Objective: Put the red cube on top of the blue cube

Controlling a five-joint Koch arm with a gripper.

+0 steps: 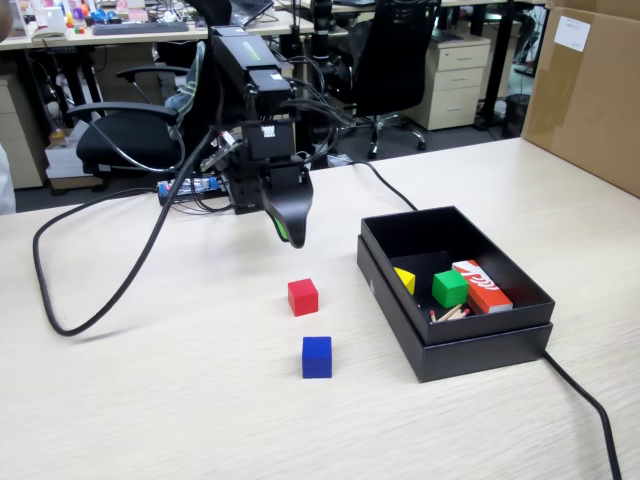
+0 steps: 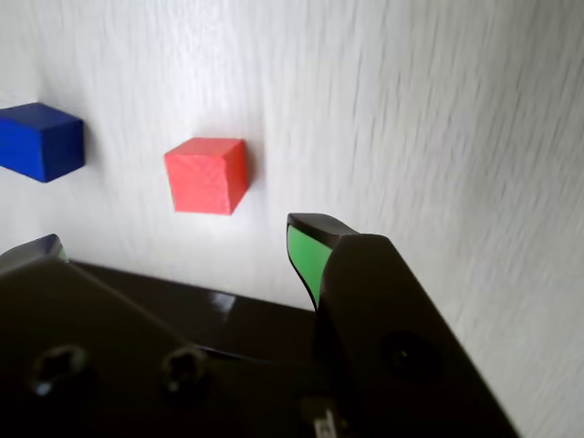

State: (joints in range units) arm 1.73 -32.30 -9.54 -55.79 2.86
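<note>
Fixed view, near to far. Blue cube (image 1: 317, 357) sits nearest on the table (image 1: 150, 400), alone, nothing on it. Red cube (image 1: 303, 297) is just beyond it, slightly left, apart from it, flat on the table. Right of both is a black box (image 1: 480, 340), open top, holding a yellow piece (image 1: 404, 280), a green cube (image 1: 449, 288), a red-orange box (image 1: 482, 285) with white markings, and some small sticks (image 1: 448, 314) I can't identify.

My gripper (image 1: 288, 232) hangs above the table, farther back than the red cube and a little left of it, not touching it. It holds nothing.

Wrist view: red cube (image 2: 206, 175) is ahead of my jaws, blue cube (image 2: 40, 140) at the left edge. One green-padded fingertip (image 2: 306, 255) is clear, the other only peeks in at the far left (image 2: 47, 245), with a wide gap between them, so my gripper (image 2: 173, 248) is spread well apart.

Far back: cables (image 1: 100, 270), office chairs (image 1: 130, 130), desks.
</note>
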